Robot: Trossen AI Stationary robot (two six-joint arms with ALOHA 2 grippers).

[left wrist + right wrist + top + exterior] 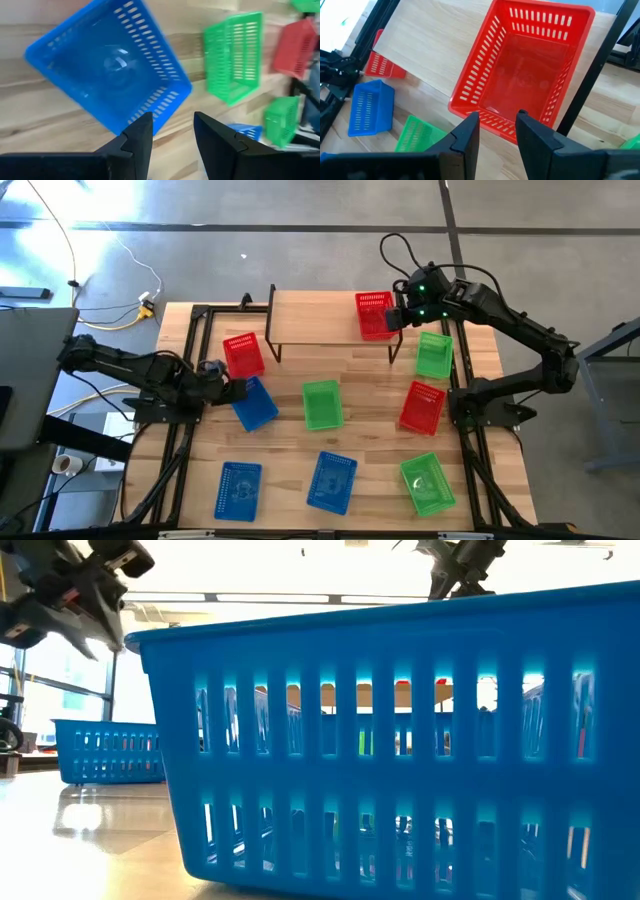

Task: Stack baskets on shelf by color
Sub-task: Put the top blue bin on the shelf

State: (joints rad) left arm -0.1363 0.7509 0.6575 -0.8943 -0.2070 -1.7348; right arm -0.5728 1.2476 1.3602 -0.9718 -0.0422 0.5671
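A red basket [374, 315] stands on the right end of the light-wood shelf [315, 313]. My right gripper [398, 316] is open at this basket's right edge. In the right wrist view its fingertips [496, 120] stand just before the basket's near rim [490, 114], and no touch shows. My left gripper [234, 388] is open beside a blue basket [255, 403] that rests on the table. In the left wrist view that blue basket [107, 65] lies just beyond the open gripper [172, 127].
On the table lie a red basket [243, 355] left of the shelf, green baskets [322, 404] [434, 354] [428, 483], a red basket [422, 407], and two blue baskets [332, 480] [238, 488] near the front. The nearer blue basket [400, 760] fills the low view. The shelf's left and middle are bare.
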